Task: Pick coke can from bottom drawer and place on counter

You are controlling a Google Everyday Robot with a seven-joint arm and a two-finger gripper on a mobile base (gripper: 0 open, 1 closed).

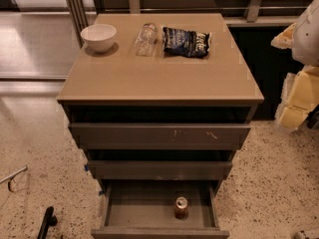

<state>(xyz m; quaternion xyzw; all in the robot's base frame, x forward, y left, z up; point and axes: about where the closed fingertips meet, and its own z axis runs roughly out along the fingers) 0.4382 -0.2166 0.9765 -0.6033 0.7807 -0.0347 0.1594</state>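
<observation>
Hand [299, 101] at right edge, grip open, red coke can [181, 208], silver top, upright in open bottom drawer [142, 208]

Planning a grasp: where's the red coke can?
Camera view, bottom centre: the red cylindrical coke can stands upright in the open grey-brown bottom drawer, right of middle. Hand in view at the right edge.

Smooth, slightly glossy tan tabletop [159, 78]. On it: glazed white bowl [98, 36], clear plastic bottle [146, 38], shiny crinkled bag [187, 41]. Below it, the matt grey bottom drawer [142, 208] holds a metal-topped coke can [181, 207]. Right of it, the gripper [294, 103] looks like smooth pale-yellow plastic.
</observation>
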